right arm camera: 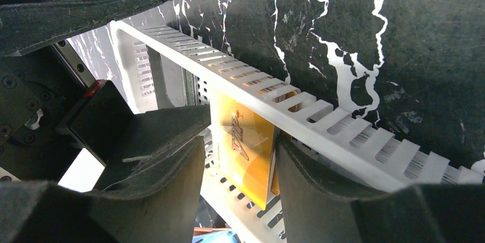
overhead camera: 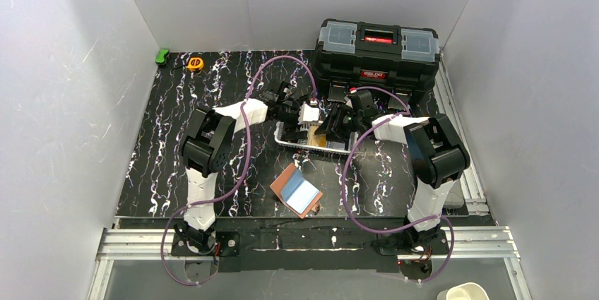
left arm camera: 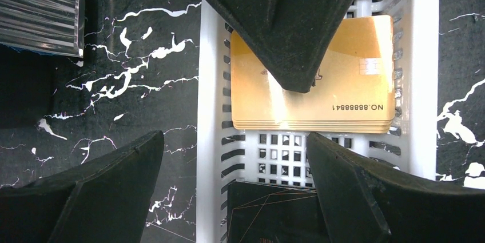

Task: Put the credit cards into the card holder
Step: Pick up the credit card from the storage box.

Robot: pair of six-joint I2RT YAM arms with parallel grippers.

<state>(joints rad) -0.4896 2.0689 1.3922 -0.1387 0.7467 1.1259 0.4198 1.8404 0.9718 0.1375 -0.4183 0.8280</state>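
Two grippers [overhead camera: 300, 111] [overhead camera: 332, 125] in basket [left arm camera: 211, 83], orange cards [left arm camera: 343, 83], one holder [overhead camera: 297, 190]

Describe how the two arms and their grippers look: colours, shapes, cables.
Both arms pair white link shells with bulky black joint housings. A purple cable loops along the left arm, another along the right. The left gripper has a black body; its fingers are matte black, wedge-shaped. The right gripper looks black.

Plain grey walls [overhead camera: 63, 67], black marble-look tabletop [overhead camera: 162, 152] — aluminium frame [overhead camera: 304, 240] at front
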